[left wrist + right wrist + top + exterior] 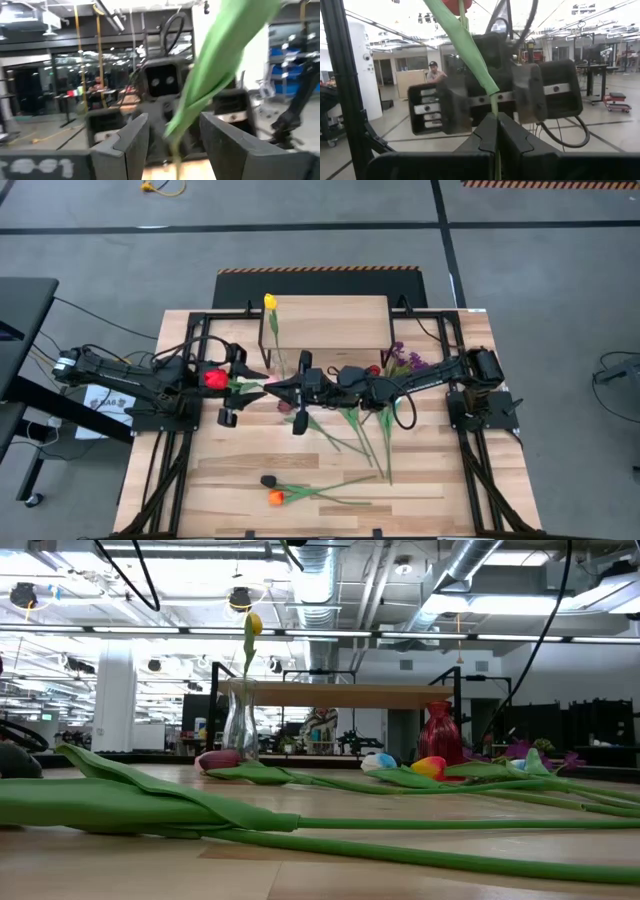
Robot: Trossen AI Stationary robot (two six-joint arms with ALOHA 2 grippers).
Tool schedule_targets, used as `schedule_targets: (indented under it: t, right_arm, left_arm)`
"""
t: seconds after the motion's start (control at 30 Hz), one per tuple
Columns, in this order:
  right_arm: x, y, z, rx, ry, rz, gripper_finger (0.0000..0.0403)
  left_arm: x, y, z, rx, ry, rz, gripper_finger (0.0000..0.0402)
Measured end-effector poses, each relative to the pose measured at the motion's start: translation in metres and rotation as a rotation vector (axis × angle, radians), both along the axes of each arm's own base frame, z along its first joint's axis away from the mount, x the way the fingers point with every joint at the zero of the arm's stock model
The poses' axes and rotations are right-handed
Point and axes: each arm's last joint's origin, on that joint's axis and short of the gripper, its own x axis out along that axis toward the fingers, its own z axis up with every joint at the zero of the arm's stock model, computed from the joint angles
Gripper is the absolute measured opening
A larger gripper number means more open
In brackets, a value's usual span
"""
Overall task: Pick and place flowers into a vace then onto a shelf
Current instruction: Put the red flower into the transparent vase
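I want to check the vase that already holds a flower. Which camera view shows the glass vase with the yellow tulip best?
The low view: the glass vase stands upright in profile, the yellow tulip rising from it. The high view gives only the tulip head and stem from above; the vase barely shows. Neither wrist view shows it.

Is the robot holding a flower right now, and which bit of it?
Yes. The right gripper is shut on the green stem of a red tulip. The left gripper stands open around the same stem, not pinching it.
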Motion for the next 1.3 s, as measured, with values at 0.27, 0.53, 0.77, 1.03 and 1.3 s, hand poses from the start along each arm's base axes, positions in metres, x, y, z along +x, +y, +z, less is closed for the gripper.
schedule_targets:
  t: [0.27, 0.53, 0.77, 1.03, 1.3]
  right_arm:
    - [0.001, 0.001, -0.003, -0.005, 0.037, -0.002, 0.0025]
    - [0.001, 0.001, -0.008, -0.013, 0.083, 0.002, 0.009]
    - [0.001, 0.005, -0.02, -0.022, 0.205, 0.011, 0.0178]
    - [-0.003, 0.015, -0.042, -0.003, 0.43, 0.032, 0.0258]
    - [-0.013, 0.031, -0.066, 0.049, 0.56, 0.05, 0.026]
  left_arm:
    - [-0.001, 0.001, 0.0, 0.019, 0.003, 0.035, 0.0015]
    - [-0.001, 0.001, 0.022, 0.088, 0.129, 0.054, 0.0002]
    - [-0.012, 0.006, 0.057, 0.152, 0.259, 0.145, 0.0001]
    - [-0.018, 0.01, 0.065, 0.237, 0.373, 0.27, 0.0001]
    - [-0.016, 0.029, 0.053, 0.268, 0.417, 0.406, 0.0]
